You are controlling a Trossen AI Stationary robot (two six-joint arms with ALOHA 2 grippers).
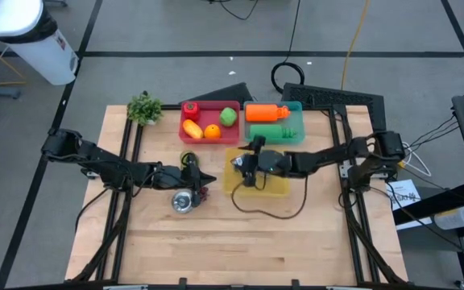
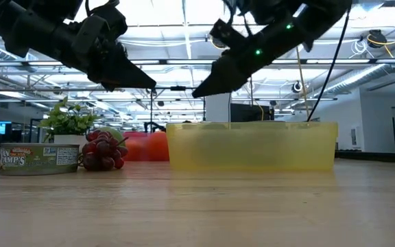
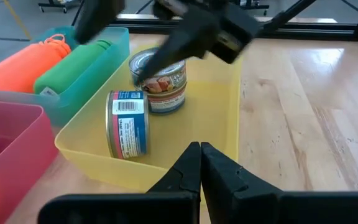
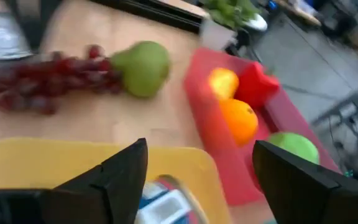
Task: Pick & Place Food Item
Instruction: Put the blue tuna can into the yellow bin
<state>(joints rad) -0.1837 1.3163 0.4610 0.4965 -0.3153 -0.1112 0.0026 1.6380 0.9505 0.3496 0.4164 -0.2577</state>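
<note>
Jaws apart, right gripper empty.

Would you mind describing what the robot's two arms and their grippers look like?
Both arms are dark, nearly black, jointed links with black cables trailing from them. The left gripper ends in two tapered, wedge-shaped black fingers. The right gripper has two tapered, wedge-shaped black fingers. A small green light glows on an arm in the low view.

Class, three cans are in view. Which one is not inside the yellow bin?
The can standing on the bare table beside the grapes; the other two cans sit inside the yellow bin.
</note>
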